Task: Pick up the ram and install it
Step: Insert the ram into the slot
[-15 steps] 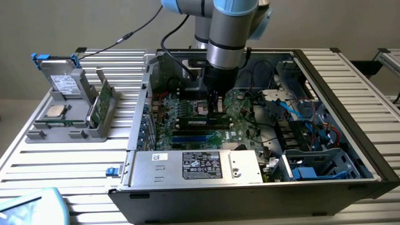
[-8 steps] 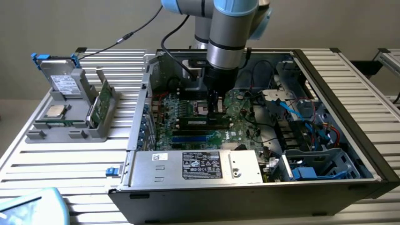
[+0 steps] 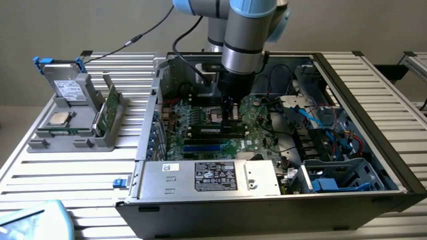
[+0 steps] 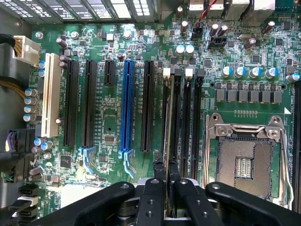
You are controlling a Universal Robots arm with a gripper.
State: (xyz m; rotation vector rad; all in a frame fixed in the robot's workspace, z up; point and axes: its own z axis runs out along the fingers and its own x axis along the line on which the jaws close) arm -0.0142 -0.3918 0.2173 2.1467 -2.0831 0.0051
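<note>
the pincer is almost closed. its two black fingers press on the flat faces of the ram, so we judge that it has the ram in a narrow grip. in the wrist view we see the ram on its thin edge, as a pale narrow line. it runs along the memory slots, on the side nearest the long black expansion slots. we cannot tell if its lower edge already touches a slot or hangs just above it.

we judge the ram to be light and stiff, a thin flat board that does not bend much but can crack. its small chips and its contact edge are delicate, so the hold belongs on the two flat faces near the upper edge, around the middle of the length, and the grip looks to be there. the faces are smooth, and it may slip if it is pushed at a slant.

around it, the motherboard is matte green with many small parts. the blue slot is glossy plastic, and the processor socket has a shiny metal frame. all of this sits in the open dark metal case.
</note>
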